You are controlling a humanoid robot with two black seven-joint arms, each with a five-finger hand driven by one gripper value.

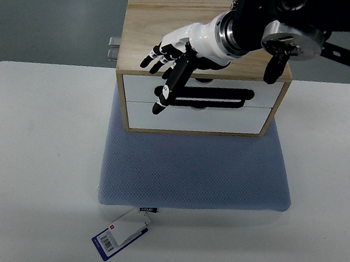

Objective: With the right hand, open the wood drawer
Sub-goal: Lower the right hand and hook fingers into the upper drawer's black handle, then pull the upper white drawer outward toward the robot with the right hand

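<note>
A small wooden cabinet (171, 20) with two white drawer fronts stands at the back of a blue-grey mat (196, 166). The upper drawer (232, 95) and the lower drawer (215, 120) both look closed, flush with the frame. A dark slot handle (215, 99) runs along the seam between them. My right hand (168, 65) reaches in from the upper right over the cabinet's top front edge. Its fingers are spread and relaxed, holding nothing. One long dark finger (170, 88) points down over the left part of the upper drawer front, its tip near the handle's left end.
The cabinet and mat sit on a white table (29, 149). A blue and white tag (119, 235) lies at the mat's front edge. Metal brackets (113, 49) stick out at the cabinet's back left. Grey floor shows beyond the table.
</note>
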